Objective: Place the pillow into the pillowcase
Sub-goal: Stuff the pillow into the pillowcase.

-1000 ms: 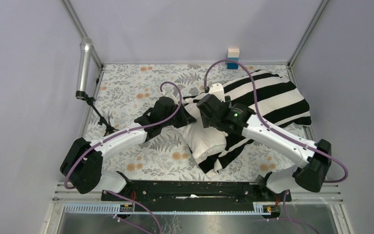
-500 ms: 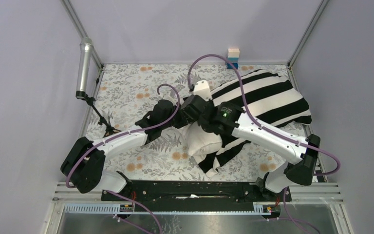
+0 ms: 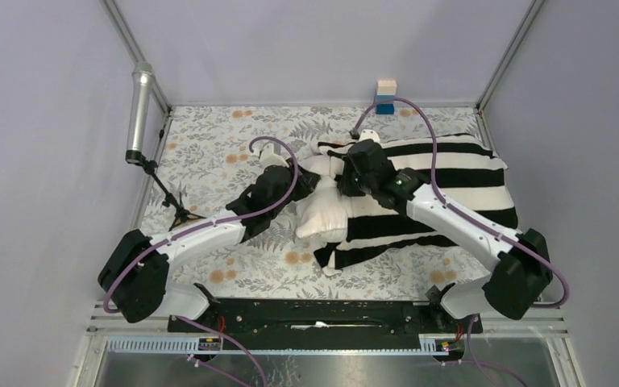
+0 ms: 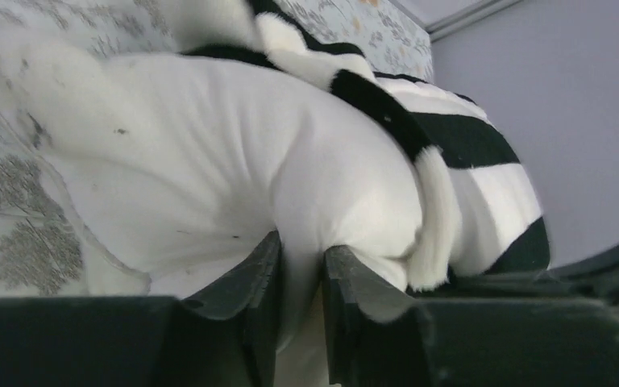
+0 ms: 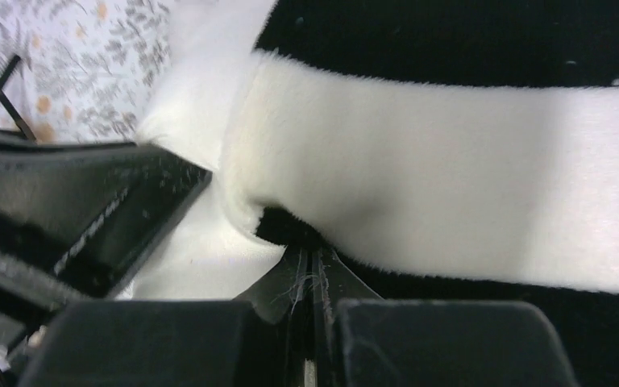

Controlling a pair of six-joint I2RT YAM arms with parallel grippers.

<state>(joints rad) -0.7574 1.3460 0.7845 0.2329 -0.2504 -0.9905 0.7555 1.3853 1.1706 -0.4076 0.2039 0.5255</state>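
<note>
Pillow lies near the centre of the tabletop, w/ its right part inside the b/w striped pillowcase. The cream left end sticks out of the opening. The pillowcase covers the right half of the tabletop. Left fingers are nearly together & pinch a fold of the pillow fabric at the bare end. Right fingers are pressed together on the hem of the pillowcase, at the opening, just beside the left fingers.
</note>
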